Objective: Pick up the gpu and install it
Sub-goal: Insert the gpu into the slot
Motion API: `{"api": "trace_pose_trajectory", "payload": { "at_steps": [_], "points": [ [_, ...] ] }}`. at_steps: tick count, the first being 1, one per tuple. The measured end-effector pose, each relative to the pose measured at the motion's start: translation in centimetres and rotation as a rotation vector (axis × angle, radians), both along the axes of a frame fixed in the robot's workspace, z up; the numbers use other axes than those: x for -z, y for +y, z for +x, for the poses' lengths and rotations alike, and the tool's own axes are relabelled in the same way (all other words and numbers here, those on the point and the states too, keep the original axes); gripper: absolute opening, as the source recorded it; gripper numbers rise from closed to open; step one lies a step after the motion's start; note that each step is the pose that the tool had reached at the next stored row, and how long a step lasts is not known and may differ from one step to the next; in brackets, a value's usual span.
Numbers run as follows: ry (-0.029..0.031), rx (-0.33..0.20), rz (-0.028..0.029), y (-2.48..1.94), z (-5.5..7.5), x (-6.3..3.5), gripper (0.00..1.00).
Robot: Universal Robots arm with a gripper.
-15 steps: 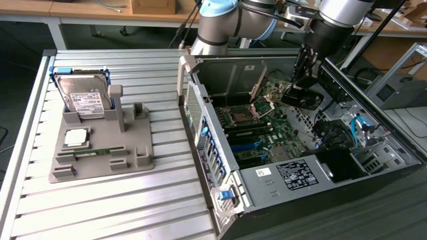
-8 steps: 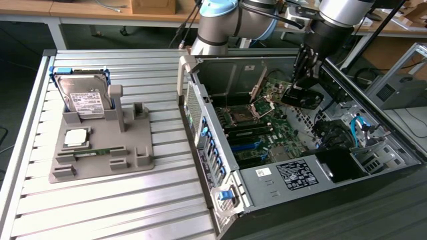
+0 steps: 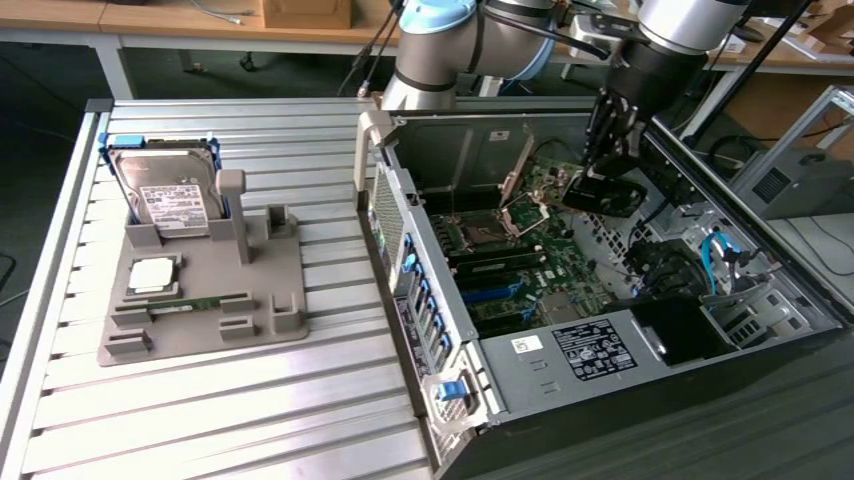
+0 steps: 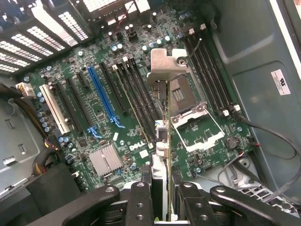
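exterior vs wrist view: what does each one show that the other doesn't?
Exterior view adds the hard drive standing in the gray fixture on the slatted table, plus the arm. Wrist view adds the Dell logo, white slot and coin cell. Both: the gripper shut on the gpu over the motherboard with its CPU socket.

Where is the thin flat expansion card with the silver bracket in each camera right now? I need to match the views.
Exterior view: the gpu hangs inside the open grey metal computer case, held at the tip of the black gripper.
Wrist view: the gpu is seen edge-on, running from between the gripper fingers out to its silver bracket, over the green motherboard.
Shared landmark: the square silver-framed CPU socket.
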State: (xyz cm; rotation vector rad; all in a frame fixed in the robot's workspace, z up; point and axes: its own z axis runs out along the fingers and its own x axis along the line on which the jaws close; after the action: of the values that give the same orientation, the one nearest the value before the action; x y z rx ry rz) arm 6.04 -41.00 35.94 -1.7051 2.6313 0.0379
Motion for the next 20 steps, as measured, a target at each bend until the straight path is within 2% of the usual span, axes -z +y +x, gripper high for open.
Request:
{"api": "trace_pose_trajectory", "payload": {
  "at_steps": [20],
  "points": [
    [0.0, -0.093, 0.0, 0.0, 0.0, 0.03, 0.27]
  ]
}}
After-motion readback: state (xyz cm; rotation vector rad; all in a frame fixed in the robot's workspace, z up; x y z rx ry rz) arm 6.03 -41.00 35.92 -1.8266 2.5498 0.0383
